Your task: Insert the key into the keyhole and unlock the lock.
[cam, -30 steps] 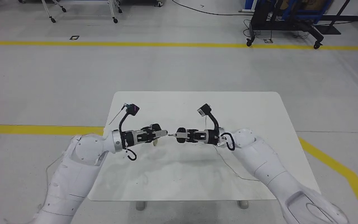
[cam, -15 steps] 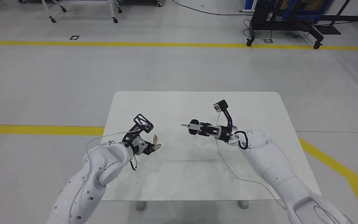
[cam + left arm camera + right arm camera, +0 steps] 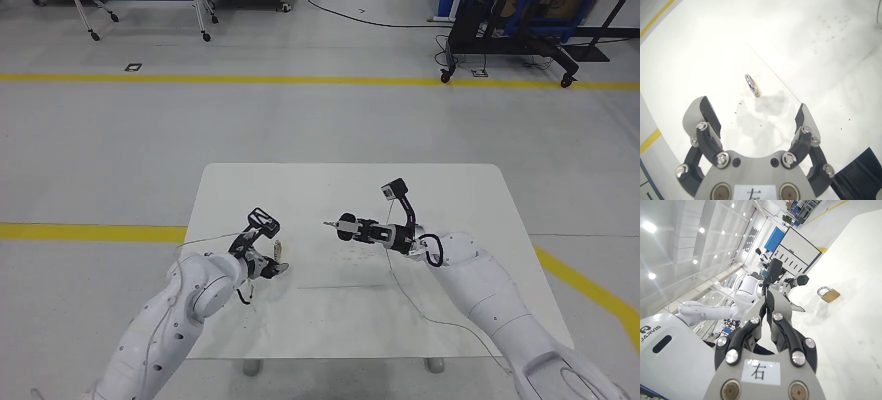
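Most of key point(image 3: 798, 308) hidden inside clenched right gripper point(image 3: 767, 298); left gripper point(image 3: 753, 106) splayed near lock point(image 3: 752, 85).

Top camera high over the table point(image 3: 450, 200), facing down; wrist cameras low and near, opposite sides, padlock point(image 3: 831, 295) in both.
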### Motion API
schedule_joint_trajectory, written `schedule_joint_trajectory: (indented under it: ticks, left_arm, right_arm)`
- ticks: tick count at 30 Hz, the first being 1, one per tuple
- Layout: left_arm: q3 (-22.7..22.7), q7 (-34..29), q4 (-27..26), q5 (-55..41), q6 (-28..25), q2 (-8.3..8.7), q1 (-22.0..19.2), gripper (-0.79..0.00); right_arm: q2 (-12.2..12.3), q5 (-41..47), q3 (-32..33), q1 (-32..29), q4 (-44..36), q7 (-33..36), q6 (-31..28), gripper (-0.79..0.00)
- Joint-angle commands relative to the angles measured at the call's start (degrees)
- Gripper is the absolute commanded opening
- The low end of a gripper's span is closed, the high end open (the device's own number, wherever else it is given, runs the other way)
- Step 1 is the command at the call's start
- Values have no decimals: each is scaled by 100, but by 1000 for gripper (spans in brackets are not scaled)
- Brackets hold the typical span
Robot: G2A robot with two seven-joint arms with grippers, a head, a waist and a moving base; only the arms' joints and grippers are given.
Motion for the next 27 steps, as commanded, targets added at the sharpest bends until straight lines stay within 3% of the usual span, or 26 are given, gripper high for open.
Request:
schedule_joint_trajectory:
  ticks: [1,5,7,15,20,23,27]
  left_arm:
    - [45,55,103,8,167,-29,-72,-142]
    - [199,66,292,15,370,-95,-231,-302]
    - [282,63,358,26,419,-126,-304,-345]
    - [523,-37,567,85,549,-224,-497,-354]
    - [671,-161,756,70,583,-289,-634,-425]
    - [704,-172,815,59,608,-316,-677,-517]
    - [708,-161,851,61,637,-339,-695,-533]
  right_arm:
    - [0,0,0,0,0,0,0,-785]
    - [0,0,0,0,0,0,0,-785]
    - [0,0,0,0,0,0,0,-785]
    - [0,0,0,0,0,0,0,-785]
    - [0,0,0,0,0,0,0,-785]
    - [0,0,0,0,0,0,0,-785]
    - [0,0,0,0,0,0,0,-785]
